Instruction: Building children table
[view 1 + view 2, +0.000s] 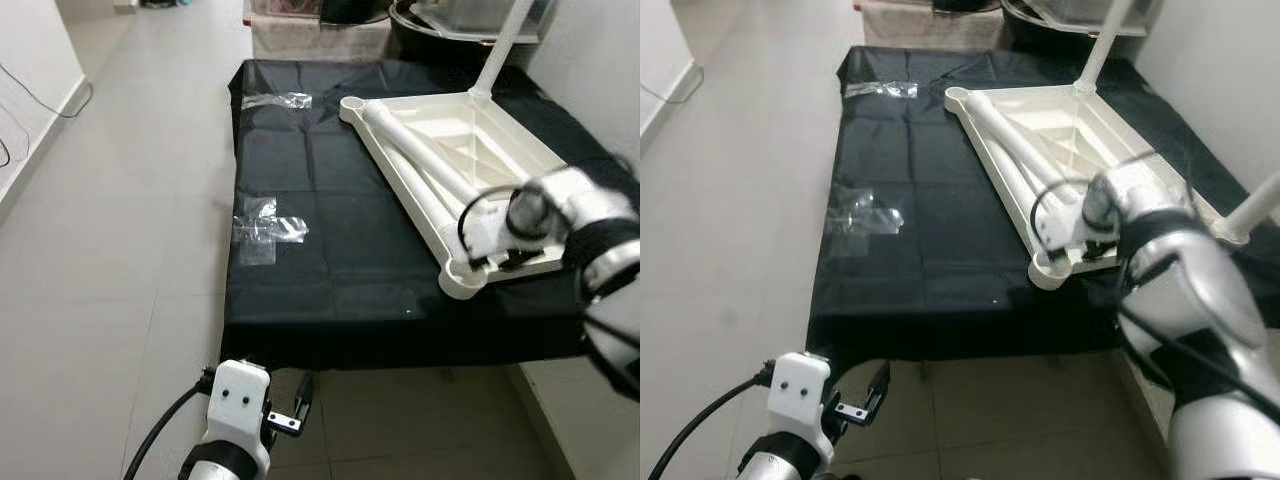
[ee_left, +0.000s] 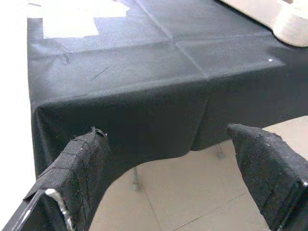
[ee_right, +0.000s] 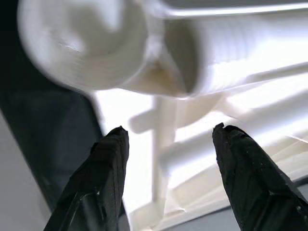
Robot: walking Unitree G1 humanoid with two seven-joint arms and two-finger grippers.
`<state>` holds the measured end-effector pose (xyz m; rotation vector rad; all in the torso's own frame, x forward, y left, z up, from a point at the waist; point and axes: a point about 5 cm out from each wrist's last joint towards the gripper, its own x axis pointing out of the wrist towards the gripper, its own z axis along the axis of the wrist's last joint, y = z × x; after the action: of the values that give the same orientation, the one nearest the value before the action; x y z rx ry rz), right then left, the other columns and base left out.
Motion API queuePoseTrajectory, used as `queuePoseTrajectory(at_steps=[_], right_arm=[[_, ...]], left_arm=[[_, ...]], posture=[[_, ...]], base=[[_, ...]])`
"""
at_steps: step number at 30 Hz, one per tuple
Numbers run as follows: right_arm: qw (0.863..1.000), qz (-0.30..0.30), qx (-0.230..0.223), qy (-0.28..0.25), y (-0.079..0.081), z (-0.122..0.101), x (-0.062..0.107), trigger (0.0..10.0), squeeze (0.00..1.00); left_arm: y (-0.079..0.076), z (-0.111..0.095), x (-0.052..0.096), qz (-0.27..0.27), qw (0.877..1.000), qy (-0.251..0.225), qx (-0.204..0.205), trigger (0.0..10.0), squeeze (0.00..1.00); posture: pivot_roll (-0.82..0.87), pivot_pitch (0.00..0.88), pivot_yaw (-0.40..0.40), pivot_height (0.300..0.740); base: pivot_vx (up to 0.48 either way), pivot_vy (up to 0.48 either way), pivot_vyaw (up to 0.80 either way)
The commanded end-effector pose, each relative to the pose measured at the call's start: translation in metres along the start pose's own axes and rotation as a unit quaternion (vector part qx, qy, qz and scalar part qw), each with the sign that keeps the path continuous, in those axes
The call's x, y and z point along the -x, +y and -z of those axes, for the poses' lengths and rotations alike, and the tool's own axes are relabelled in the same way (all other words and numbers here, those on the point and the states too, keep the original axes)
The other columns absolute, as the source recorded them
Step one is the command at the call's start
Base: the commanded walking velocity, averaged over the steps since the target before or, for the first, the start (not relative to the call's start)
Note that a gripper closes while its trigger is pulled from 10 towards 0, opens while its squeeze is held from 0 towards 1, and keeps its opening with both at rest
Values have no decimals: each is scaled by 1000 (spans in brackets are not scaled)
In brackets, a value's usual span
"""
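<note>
Black cloth [image 1: 330,250] covers the low platform in front of me, and one white children's table top [image 1: 470,150] lies upside down on its right half, ribbed underside up. I count two legs standing up from it, one at the far corner [image 1: 505,45], the other at the right edge [image 1: 1255,210], plus two loose white tubes [image 1: 415,165] lying along its frame. Two clear plastic wrappers: one mid-cloth [image 1: 265,228], one farther back [image 1: 278,100]. My right gripper [image 3: 166,144] hangs over the near corner socket [image 1: 462,280], fingers spread, nothing between them; its wrist camera shows the ribs up close. My left gripper [image 2: 168,168] sits low before the cloth's front edge, fingers wide apart, and its camera catches the floor [image 2: 192,192] beneath.
</note>
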<state>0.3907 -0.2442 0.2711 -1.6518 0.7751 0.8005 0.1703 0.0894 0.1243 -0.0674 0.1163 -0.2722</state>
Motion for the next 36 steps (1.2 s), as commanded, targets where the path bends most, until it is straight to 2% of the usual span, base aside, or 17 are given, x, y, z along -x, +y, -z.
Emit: queuePoseTrajectory(at_steps=[1,3,6,9,12,14,16,17,18,21,23,24,25,27,28,30,36], right_arm=[[1000,1,-5,-31,-5,-4,8,10000,0],[998,4,-13,-60,-11,-9,16,10000,0],[980,14,-54,-192,-27,-34,32,10000,0],[940,74,-131,-306,-44,-68,32,10000,0],[940,74,-131,-306,-44,-68,32,10000,0],[886,139,-269,-352,-50,-107,8,10000,0],[886,139,-269,-352,-50,-107,8,10000,0],[865,153,-322,-354,-49,-120,-2,10000,0],[865,153,-322,-354,-49,-120,-2,10000,0],[767,208,-471,-383,-46,-152,-21,10000,0],[767,208,-471,-383,-46,-152,-21,10000,0],[717,231,-524,-398,-48,-154,-20,10000,0],[717,231,-524,-398,-48,-154,-20,10000,0],[616,256,-572,-478,-55,-159,-8,10000,0],[616,256,-572,-478,-55,-159,-8,10000,0],[571,270,-576,-518,-57,-162,-2,10000,0],[551,292,-576,-528,-55,-166,-1,10000,0]], left_arm=[[-3,6,0,1,1000,16,11,10000,0],[-3,6,1,1,1000,16,11,10000,0],[-3,6,1,0,1000,16,12,10000,0],[-2,6,1,0,1000,16,13,10000,0],[-2,6,1,0,1000,16,13,10000,0],[-3,1,3,-6,1000,9,12,10000,0],[-3,1,3,-6,1000,9,12,10000,0],[-4,-1,4,-10,1000,5,12,10000,0],[-4,-1,4,-10,1000,5,12,10000,0],[3,-15,4,-55,998,-26,2,10000,0],[3,-15,4,-55,998,-26,2,10000,0],[8,-20,4,-76,996,-39,-7,10000,0],[8,-20,4,-76,996,-39,-7,10000,0],[21,-29,5,-124,990,-62,-30,10000,0],[21,-29,5,-124,990,-62,-30,10000,0],[31,-39,3,-158,983,-81,-45,10000,0],[41,-56,-4,-175,976,-118,-56,10000,0]], posture=[[-43,173,-86,740],[-48,174,-83,740],[-48,174,-83,740],[-47,181,-86,740],[-47,181,-86,740],[-25,204,-86,740],[-25,204,-86,740],[-25,204,-86,740],[-25,204,-86,740],[-7,250,-91,740],[-7,250,-91,740],[1,256,-96,740],[1,256,-96,740],[6,251,-93,740],[6,251,-93,740],[0,244,-87,740],[2,225,-82,740]], base=[[0,0,0],[0,0,0],[0,0,0],[0,0,0],[0,0,0],[0,0,0],[0,0,0],[0,0,0],[0,0,0],[0,0,0],[0,0,0],[0,0,0],[0,0,0],[0,0,0],[0,0,0],[0,0,0],[0,0,0]])
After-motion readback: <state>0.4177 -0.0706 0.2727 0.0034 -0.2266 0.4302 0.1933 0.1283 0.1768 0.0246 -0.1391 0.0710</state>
